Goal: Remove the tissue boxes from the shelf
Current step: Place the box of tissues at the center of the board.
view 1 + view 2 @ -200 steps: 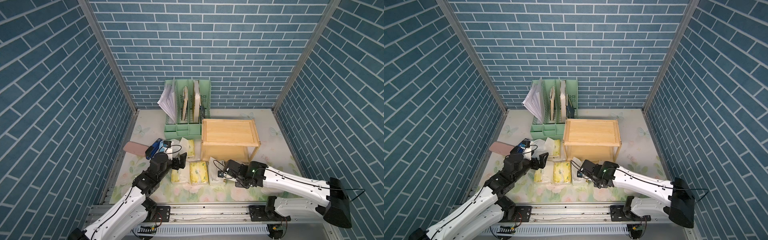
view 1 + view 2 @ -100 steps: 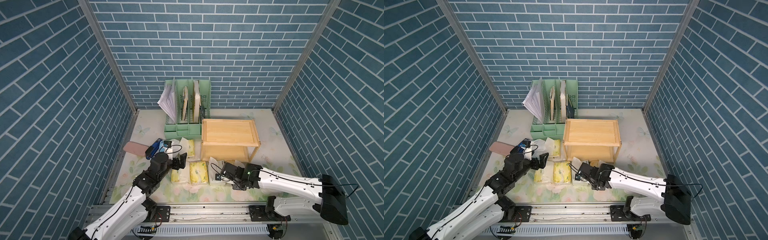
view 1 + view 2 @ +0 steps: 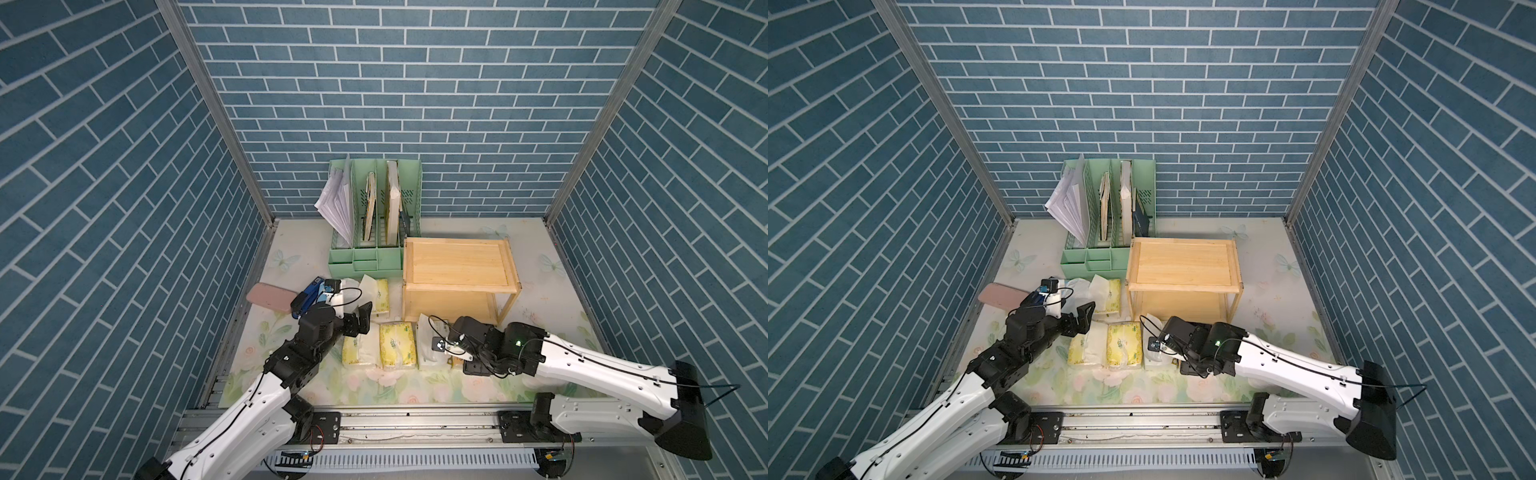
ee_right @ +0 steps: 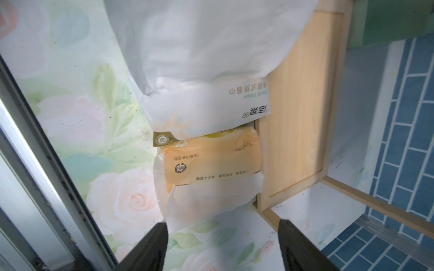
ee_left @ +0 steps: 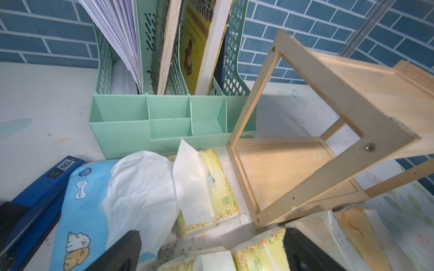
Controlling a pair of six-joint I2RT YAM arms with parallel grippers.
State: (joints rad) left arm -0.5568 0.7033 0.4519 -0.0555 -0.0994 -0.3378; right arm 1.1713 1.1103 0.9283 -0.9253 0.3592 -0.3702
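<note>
Finding: the shelf appears cleared. Its top board is bare in both top views, and the wrist views show the lower board bare wood as well. All six packs lie on the mat close round the shelf, so I judge the removal essentially done, with only tidying or withdrawal left. One pale yellow pack lies just beside the shelf's left end, with the blue-white pack beyond it, farther from the shelf. Two more yellow packs sit side by side off the shelf's front left corner. The white pack lies next to them, in front of the shelf. The orange pack lies hard against the front edge of the lower board. The white pack overlaps one end of it, and whether either touches the wood I cannot tell. Condition of the goods: soft plastic wrappers, slightly crumpled, all but the right-hand one of the two front yellow packs with a tuft of white tissue standing out of the top slit, and none visibly torn. Tools: the right gripper sits low in front of the shelf at the orange pack, its jaws spread wide with nothing between them. The left gripper hovers off the shelf's left front corner over the yellow packs, likewise spread and empty. The shelf itself stands upright and square on its legs.
</note>
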